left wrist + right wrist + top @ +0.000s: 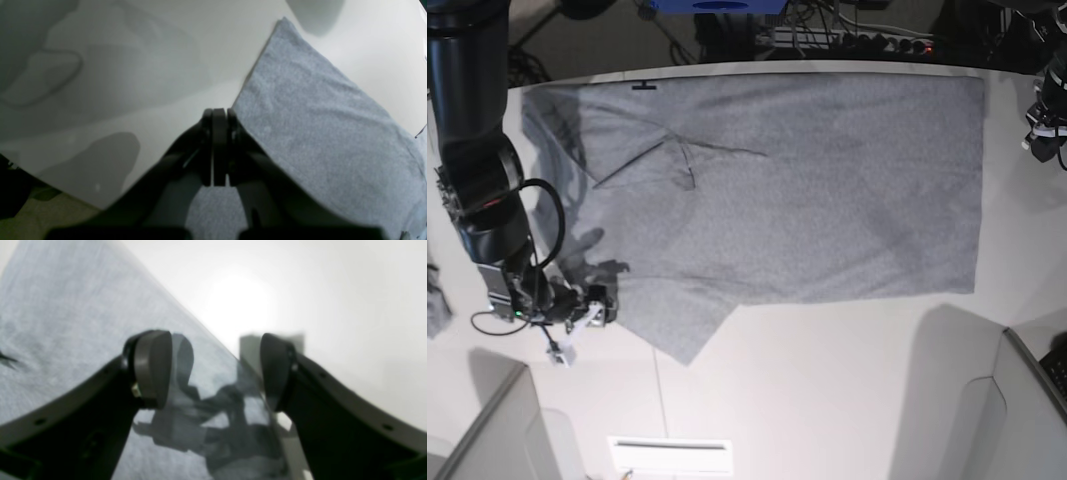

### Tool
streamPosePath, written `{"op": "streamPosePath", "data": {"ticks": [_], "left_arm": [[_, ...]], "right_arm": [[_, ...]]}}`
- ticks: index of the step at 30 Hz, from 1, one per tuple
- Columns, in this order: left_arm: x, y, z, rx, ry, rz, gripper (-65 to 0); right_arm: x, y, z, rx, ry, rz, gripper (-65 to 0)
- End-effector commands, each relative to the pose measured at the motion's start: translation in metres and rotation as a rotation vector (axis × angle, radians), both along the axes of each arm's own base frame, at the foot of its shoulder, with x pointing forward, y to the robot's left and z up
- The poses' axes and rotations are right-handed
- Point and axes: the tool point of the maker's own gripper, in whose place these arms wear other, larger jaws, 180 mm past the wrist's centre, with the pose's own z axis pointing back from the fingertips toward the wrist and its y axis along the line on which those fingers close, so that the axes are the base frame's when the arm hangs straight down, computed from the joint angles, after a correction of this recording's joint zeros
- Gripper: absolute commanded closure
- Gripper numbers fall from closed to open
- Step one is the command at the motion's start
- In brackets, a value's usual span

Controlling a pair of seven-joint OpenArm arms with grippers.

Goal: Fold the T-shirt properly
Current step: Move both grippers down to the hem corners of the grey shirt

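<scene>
From my remote seat I see the T-shirt (807, 190) spread flat and plain side up across most of the white table (847, 400), its long straight edge running along the far side and one sleeve (672, 320) sticking out toward the near edge. In the left wrist view my left gripper (219, 115) is clenched, the two pads pressed together with no gap; a corner of grey fabric lies just to the right of the fingertips and runs back under the fingers, but I cannot tell whether any cloth is actually pinched between them. Bare table stretches away ahead and to the left of that hand, crossed by soft shadows. In the right wrist view my right gripper (215, 370) is released, its pads well apart with nothing between them; the shirt's edge runs diagonally below the gap, cloth under the left-hand pad (151, 368) and bare table beyond the other. In the base view this same gripper (592, 308) sits low at the shirt's edge, right beside the protruding sleeve, with its arm (477, 150) reaching down the side of the table. A fold crease (667, 160) shows in the cloth farther out from that hand.
</scene>
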Motion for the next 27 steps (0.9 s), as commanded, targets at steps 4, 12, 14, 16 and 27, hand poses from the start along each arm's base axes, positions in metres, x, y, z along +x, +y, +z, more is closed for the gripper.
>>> {"op": "streamPosePath", "data": {"ticks": [4,12,14,16,27], "left_arm": [[0.004,0.004,0.011,0.029,-0.028,-0.008,0.0],[0.003,0.005,0.010,0.032,-0.021,-0.006,0.0],[0.003,0.005,0.010,0.031,-0.022,-0.007,0.0],[0.003,0.005,0.010,0.031,-0.022,-0.007,0.0],[0.003,0.005,0.010,0.031,-0.024,-0.007,0.0]], "right_arm": [[0.009,0.015,0.008,-0.010,-0.022,0.050,-39.0],[0.005,0.024,0.002,-0.024,-0.009,0.083,-37.8],[0.004,0.024,0.001,-0.025,-0.009,0.083,-32.7],[0.005,0.023,0.001,-0.023,-0.020,0.078,-26.0],[0.000,0.021,-0.007,-0.016,-0.030,0.062,0.0]]}}
